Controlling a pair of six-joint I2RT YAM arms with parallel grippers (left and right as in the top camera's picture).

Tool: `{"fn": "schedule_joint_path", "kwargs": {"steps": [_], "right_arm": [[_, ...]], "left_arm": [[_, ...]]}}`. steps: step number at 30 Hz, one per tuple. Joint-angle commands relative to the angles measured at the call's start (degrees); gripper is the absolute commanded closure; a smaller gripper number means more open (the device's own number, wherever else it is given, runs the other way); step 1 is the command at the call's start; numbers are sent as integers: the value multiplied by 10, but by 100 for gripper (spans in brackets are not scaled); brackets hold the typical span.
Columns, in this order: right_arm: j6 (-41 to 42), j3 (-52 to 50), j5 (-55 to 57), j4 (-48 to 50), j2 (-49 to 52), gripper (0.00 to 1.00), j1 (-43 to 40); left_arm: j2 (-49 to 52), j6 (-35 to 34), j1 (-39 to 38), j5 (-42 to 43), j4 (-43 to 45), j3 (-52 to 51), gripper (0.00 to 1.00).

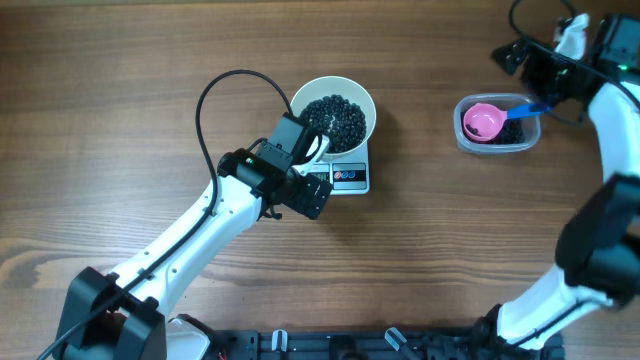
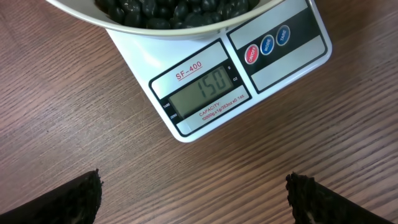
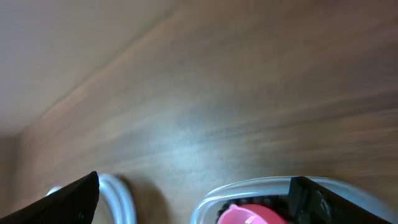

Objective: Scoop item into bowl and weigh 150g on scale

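hovering over the wooden table [image 1: 120, 90], the left gripper [image 2: 193, 199], jaws apart and empty, faces the scale [image 2: 280, 68]; the right gripper [image 3: 193, 199], likewise apart, hangs above the clear tub [image 1: 462, 135]. the white bowl [image 1: 370, 100] sits on the scale, which reads 150. the pink scoop [image 1: 483, 122] lies in the tub; black beads [image 1: 335, 118] fill the bowl.

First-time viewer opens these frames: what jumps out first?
The white bowl full of black beads sits on the scale mid-frame in the overhead view. The left wrist view shows the display reading 150. Next comes the pink scoop, resting in the clear tub toward the upper right of the overhead view.
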Motion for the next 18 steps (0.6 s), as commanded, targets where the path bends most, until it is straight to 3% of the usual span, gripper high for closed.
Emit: {"fn": "schedule_joint_path", "kwargs": {"steps": [1, 7, 15, 17, 18], "right_arm": [[-2, 1, 110, 3, -118, 0, 2], [-2, 1, 116, 3, -235, 0, 2], [-4, 1, 172, -12, -289, 0, 2], [-31, 1, 186, -26, -298, 0, 2], [-82, 1, 165, -47, -306, 0, 6]], "left_arm": [[-9, 7, 4, 3, 2, -3, 0], [-9, 7, 4, 3, 2, -3, 0], [-9, 7, 4, 3, 2, -3, 0], [-10, 7, 4, 3, 2, -3, 0], [-10, 7, 4, 3, 2, -3, 0]]}}
